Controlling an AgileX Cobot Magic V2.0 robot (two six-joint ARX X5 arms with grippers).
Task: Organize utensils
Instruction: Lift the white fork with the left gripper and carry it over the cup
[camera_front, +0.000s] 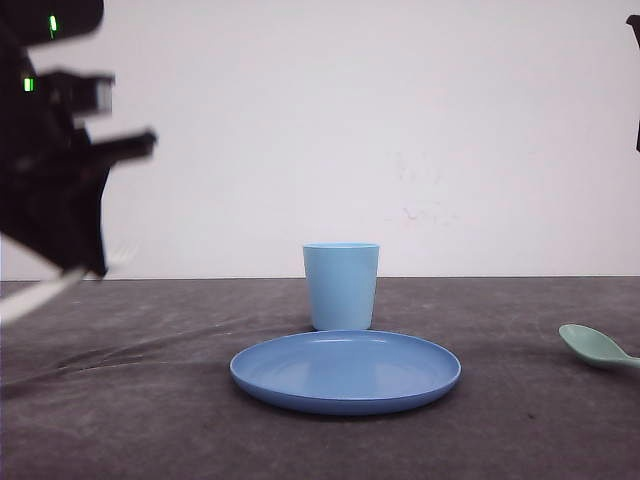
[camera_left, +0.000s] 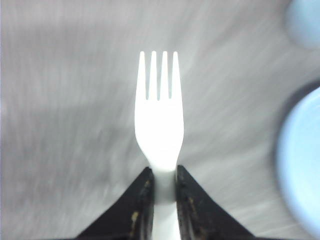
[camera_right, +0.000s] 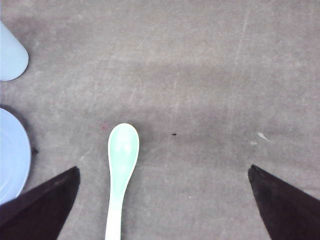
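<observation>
The left end effector (camera_left: 162, 182) grips the slim white plastic fork (camera_left: 159, 120) (tines forward); the right end effector (camera_right: 162, 172), spread wide, straddles the mint-green plastic spoon (camera_right: 121, 165).

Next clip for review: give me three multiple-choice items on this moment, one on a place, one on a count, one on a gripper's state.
1. Where does the mint-green spoon lie?
A. on the table
B. on the blue plate
C. in the cup

2. How many tines has the white fork?
A. three
B. four
C. five

3. What state is the left gripper in?
A. open
B. shut on nothing
C. shut on the fork

Key: 1 A, the spoon rests on the grey cloth beside the plate. 2 B, four tines show. 3 C, both fingers pinch the fork's handle.
</observation>
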